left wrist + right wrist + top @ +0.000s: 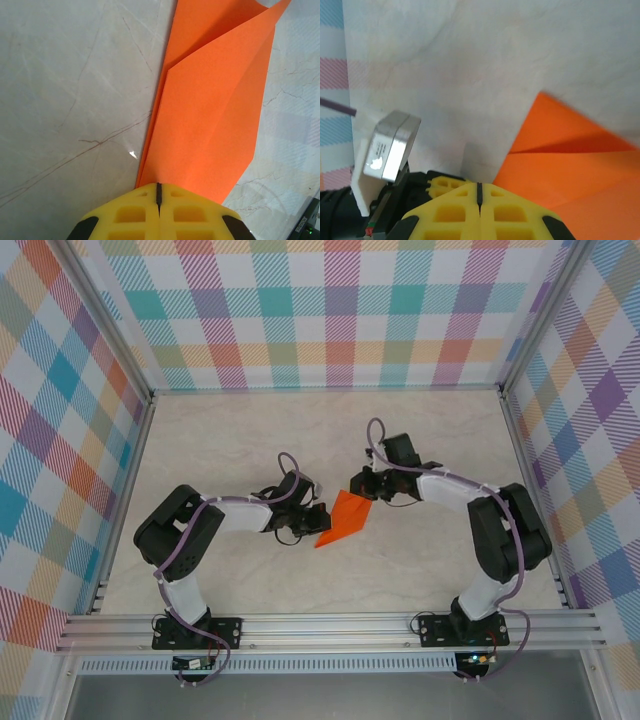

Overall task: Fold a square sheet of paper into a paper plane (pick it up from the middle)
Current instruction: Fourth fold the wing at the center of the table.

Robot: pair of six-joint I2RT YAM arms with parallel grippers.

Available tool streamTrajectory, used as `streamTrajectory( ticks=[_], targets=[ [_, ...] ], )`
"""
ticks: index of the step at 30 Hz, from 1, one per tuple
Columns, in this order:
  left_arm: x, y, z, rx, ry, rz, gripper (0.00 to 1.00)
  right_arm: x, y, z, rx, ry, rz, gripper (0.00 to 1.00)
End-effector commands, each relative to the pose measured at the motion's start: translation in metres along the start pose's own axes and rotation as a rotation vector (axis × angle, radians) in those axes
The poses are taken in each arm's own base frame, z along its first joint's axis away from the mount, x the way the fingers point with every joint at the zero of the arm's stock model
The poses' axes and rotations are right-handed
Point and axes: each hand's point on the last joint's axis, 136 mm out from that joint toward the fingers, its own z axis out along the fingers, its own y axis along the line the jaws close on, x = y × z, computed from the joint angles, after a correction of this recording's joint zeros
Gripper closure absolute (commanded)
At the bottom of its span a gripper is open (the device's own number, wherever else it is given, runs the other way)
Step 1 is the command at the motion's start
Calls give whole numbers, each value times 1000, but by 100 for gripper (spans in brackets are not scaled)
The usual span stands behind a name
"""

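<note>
Checked walls [330, 320] in pastel colours are seen on three sides of a pale, marble-patterned table [250, 580], with a metal rail [330, 625] along the near edge where both arms are bolted.

Orange paper [343, 521] is found lying near the middle of the table, between the two arm ends. It is folded into a long, narrow, kite-like shape, with one sharp point directed towards the near left.

The left gripper [316, 519] is placed at the left edge of the paper. From the left wrist, its yellow fingers [130, 215] are seen pressed together, only a thin seam being left between them. The narrow end of the paper [215, 115] meets the fingertips, and overlapping folded layers run away from them.

The right gripper [359, 487] is placed at the far corner of the paper. From the right wrist, its fingers [450, 215] are likewise closed tight, with the paper [580, 175] just beside them on the right, a crease being visible. A small silver box [390, 150] on dark hardware is noted to their left.

Whether paper is pinched in either gripper cannot be determined.
</note>
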Motion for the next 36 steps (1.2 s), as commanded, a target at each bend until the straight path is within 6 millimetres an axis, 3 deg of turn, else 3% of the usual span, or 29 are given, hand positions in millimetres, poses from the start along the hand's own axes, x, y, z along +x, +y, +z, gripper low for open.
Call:
streamTrajectory(
  ticks=[1,8,12,16,24,27,31,33,36],
  targets=[
    [73,107,1,-387,210,-135,100,24,1,25,-21,108,26,100],
    [74,108,0,-392,210,-143,100,37,-19,45,18,187,4,100],
    [76,109,0,-399,219,-149,100,33,-43,45,98,187,11,100],
    [78,111,-2,-408,223,-158,100,16,-75,34,149,129,90,100],
    [80,113,0,-409,231,-164,100,-23,-113,7,213,2,193,100],
    [79,112,0,-409,227,-163,100,-40,-105,-7,197,-59,178,100],
    [77,110,-1,-403,218,-157,100,-52,-67,-36,127,-153,130,100],
    [75,108,-1,-396,210,-154,100,-46,-49,-42,64,-153,128,100],
    [71,104,-1,-383,197,-149,100,-20,-28,-32,16,-77,136,100]
  ],
)
